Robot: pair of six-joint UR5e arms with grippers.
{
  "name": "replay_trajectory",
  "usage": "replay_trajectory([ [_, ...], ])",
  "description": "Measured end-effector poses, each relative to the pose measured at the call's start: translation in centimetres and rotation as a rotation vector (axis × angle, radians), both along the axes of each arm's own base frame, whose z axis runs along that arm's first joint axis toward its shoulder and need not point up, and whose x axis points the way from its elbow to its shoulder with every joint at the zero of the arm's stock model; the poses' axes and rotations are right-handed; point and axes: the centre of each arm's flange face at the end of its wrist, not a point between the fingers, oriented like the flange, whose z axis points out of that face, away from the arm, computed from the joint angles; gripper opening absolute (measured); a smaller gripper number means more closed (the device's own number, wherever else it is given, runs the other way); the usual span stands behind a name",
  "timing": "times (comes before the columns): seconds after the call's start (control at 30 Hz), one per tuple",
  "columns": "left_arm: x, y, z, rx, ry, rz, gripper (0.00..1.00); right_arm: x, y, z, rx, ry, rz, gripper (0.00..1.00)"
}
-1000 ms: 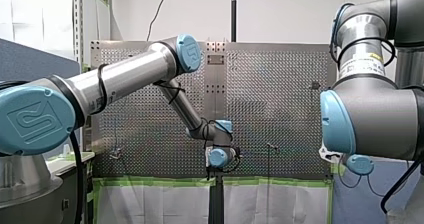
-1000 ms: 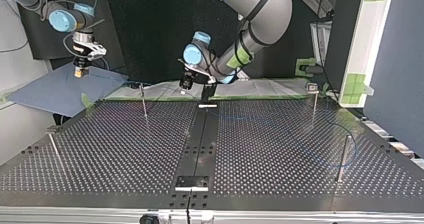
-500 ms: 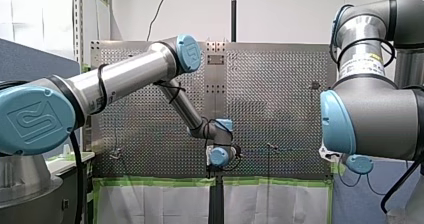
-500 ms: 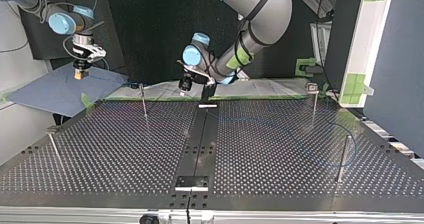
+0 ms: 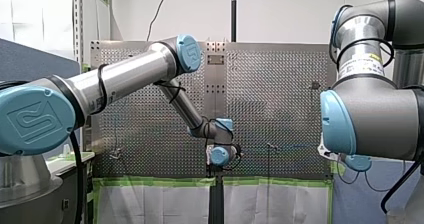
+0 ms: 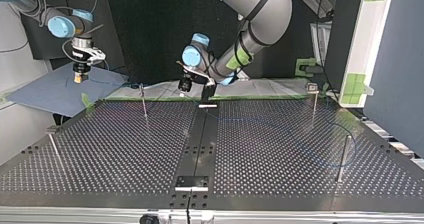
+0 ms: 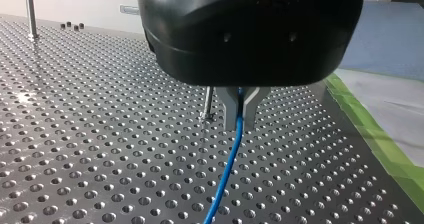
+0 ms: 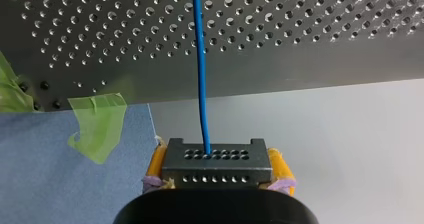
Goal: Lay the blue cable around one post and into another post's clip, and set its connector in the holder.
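Two claws grasp the blue cable point(image 7: 226, 171). My left claw point(image 7: 241, 108) is clenched on it just above the bench point(image 7: 75, 149), its black housing hiding most of the fingers point(image 7: 256, 98). My right claw point(image 8: 217, 168) clamps the black connector point(image 8: 216, 156) between yellow pads, off the bench's ten o'clock corner in the top view, above a blue mat point(image 6: 50, 91). There the cable thins to a faint arc by the post point(image 6: 343, 156) at four o'clock; contact cannot be made out.
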Motion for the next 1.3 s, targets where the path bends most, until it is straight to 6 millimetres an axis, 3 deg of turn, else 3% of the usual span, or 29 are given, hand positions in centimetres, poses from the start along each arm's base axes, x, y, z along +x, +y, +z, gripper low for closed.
replay_trajectory([
  [0.27,-0.1,-0.1,0.0,-0.002,0.001,-0.001,0.00,0.3,0.0,-0.1,0.001,0.003,0.006,0.00],
  [0.6,-0.8,0.1,-1.5,0.007,0.024,-0.004,0.00,0.4,0.0,-0.3,0.004,0.002,0.008,0.00],
  [1.3,0.5,0.0,-0.7,-0.022,0.008,0.007,0.00,0.2,-0.3,-2.2,0.031,0.010,0.004,0.00],
])
